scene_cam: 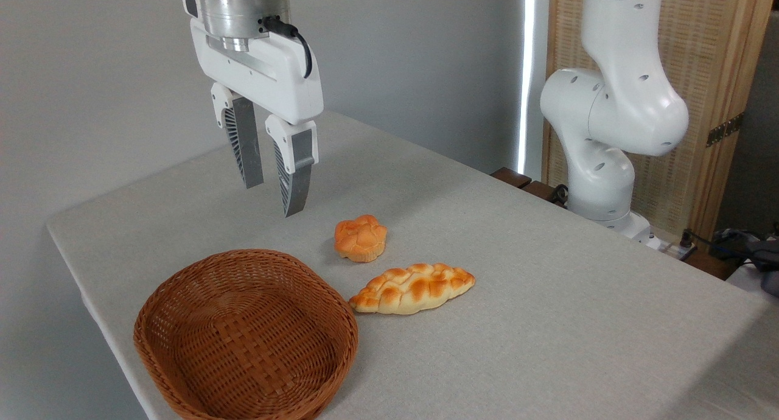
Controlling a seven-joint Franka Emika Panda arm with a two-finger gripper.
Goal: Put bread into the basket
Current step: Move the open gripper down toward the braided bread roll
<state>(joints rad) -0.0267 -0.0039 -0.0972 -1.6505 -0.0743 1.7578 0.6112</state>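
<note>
You're looking at a grey wall behind a table [548,298] covered in pale grey cloth, which runs from the upper middle of the frame down to the lower right. At the right edge you can see a slatted wooden screen [712,103], and in front of it the white arm base [608,115] rises from the table's far side.

Your gripper [277,198] hangs in the upper left of the frame, pointing down, well above the cloth. Its two fingers [245,143] are spread apart with a clear gap between them, and nothing sits in that gap.

The basket [182,298] lies in the lower left, near the table's left edge, its bottom rim cut off by the frame. You can see its woven floor bare.

The bread [414,288] lies flat on the cloth in the middle of the frame, just right of the basket. Its left tapered end comes very close to the basket's rim; you can't tell whether the two touch. Its long axis slants up toward the right.

A small bun [361,238] sits just above the bread, apart from it, lower right of the gripper's fingertips
</note>
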